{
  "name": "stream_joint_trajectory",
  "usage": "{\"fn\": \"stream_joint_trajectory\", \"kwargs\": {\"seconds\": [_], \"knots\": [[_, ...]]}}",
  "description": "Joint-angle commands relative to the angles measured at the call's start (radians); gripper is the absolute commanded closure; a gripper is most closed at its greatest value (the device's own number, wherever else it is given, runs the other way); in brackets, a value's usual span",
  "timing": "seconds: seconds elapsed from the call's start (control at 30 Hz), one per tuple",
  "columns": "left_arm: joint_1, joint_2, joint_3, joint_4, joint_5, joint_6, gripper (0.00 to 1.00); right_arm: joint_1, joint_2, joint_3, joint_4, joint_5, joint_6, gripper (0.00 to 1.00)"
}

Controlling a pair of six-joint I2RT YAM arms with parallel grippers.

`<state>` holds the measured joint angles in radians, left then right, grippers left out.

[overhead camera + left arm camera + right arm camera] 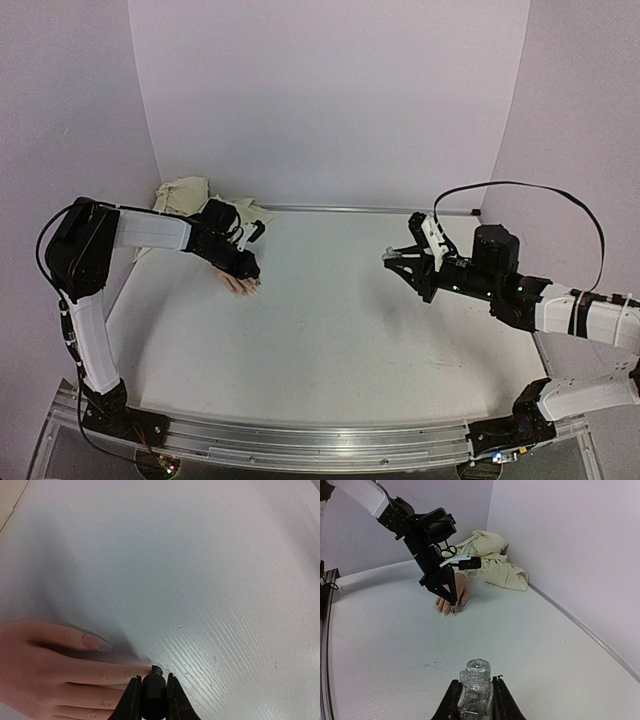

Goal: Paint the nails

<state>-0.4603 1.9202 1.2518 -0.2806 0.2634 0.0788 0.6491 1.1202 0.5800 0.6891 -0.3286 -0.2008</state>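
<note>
A pinkish-beige mannequin hand (pixel 238 287) lies palm down at the table's back left, and its cream cloth sleeve (pixel 190 195) trails toward the corner. In the left wrist view its fingers (pixel 45 670) reach in from the left, and one pale nail (pixel 95 642) shows. My left gripper (pixel 152 677) is shut on a black brush cap (pixel 153 695). The dark brush tip (pixel 157 670) rests at the tip of the index finger. My right gripper (pixel 475 682) hovers at mid right, shut on a glittery polish bottle (pixel 480 669) with an open neck. From the right wrist view, the left gripper (pixel 452 602) stands over the hand (pixel 462 590).
The white table (pixel 350 340) is boxed in by pale walls at the back and on both sides. The bunched cream cloth (pixel 492 562) fills the back left corner. A metal rail (pixel 300 440) runs along the near edge and carries both arm bases.
</note>
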Motion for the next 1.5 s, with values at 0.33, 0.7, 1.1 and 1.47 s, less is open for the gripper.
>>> {"fn": "stream_joint_trajectory", "kwargs": {"seconds": [0.33, 0.7, 1.1, 1.47], "knots": [[-0.017, 0.020, 0.021, 0.015, 0.023, 0.003, 1.00, -0.003, -0.026, 0.006, 0.062, -0.012, 0.012, 1.00], [-0.029, -0.030, 0.011, 0.017, 0.017, 0.003, 1.00, -0.003, -0.022, 0.009, 0.062, -0.016, 0.012, 1.00], [-0.028, -0.080, -0.005, 0.024, -0.001, 0.008, 1.00, -0.003, -0.025, 0.007, 0.061, -0.017, 0.014, 1.00], [-0.020, -0.072, -0.003, 0.025, -0.056, 0.009, 1.00, -0.003, -0.023, 0.010, 0.063, -0.020, 0.014, 1.00]]}}
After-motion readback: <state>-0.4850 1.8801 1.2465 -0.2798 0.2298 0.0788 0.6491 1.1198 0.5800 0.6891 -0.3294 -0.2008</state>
